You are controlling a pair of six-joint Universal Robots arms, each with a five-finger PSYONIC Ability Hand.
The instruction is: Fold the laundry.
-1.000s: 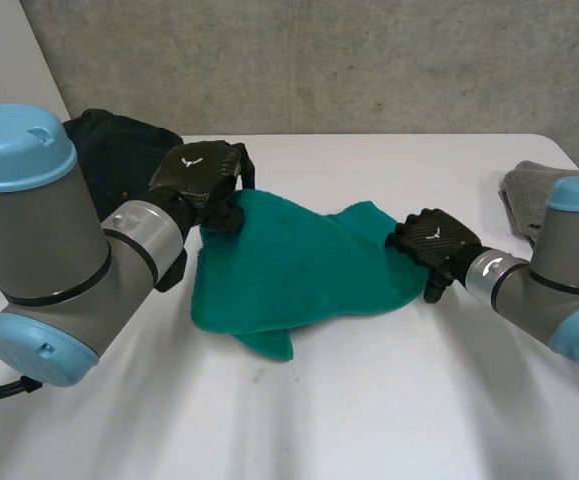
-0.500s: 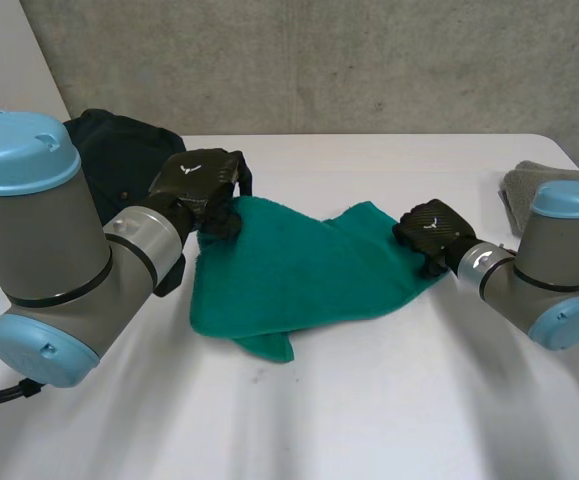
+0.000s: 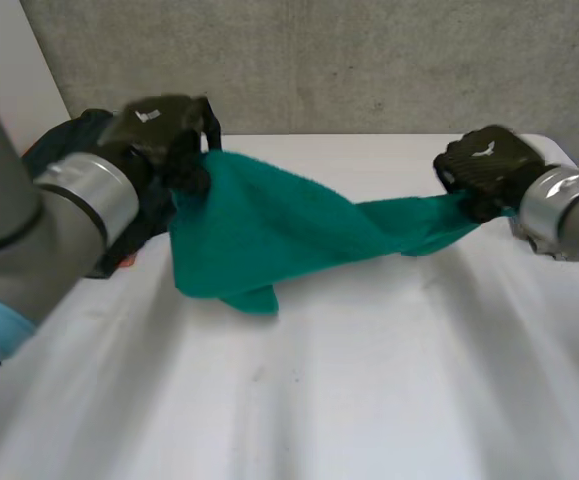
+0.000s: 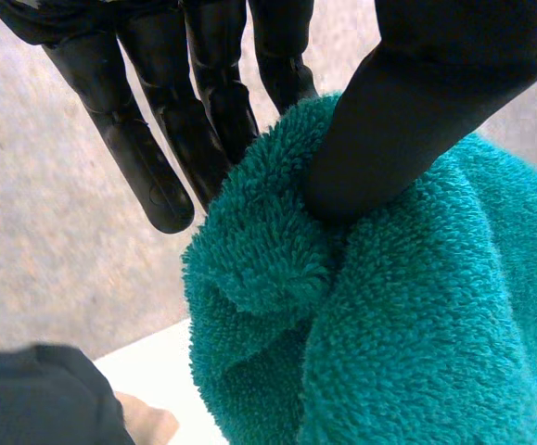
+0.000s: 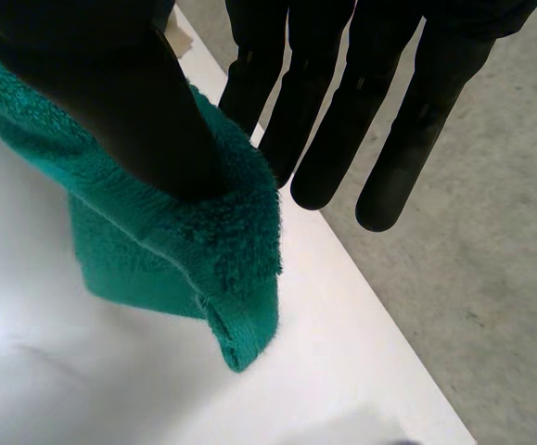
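The white table lies bare across its whole near half, with open room in front of both arms. Its far edge runs along a grey concrete wall, and the right hand is close to the far right corner.

A green towel stretches between the two hands over the far half of the table. The left hand is at the far left, grasping the towel's left end. In the left wrist view its thumb presses a bunched corner of the towel against the straight fingers. The right hand pinches the narrow, twisted right end. In the right wrist view its thumb clamps the towel against the fingers, and a short corner hangs below.

The towel's wide left part sags in a low fold; whether it touches the table is hard to tell. A dark garment lies behind the left arm, mostly hidden by it.
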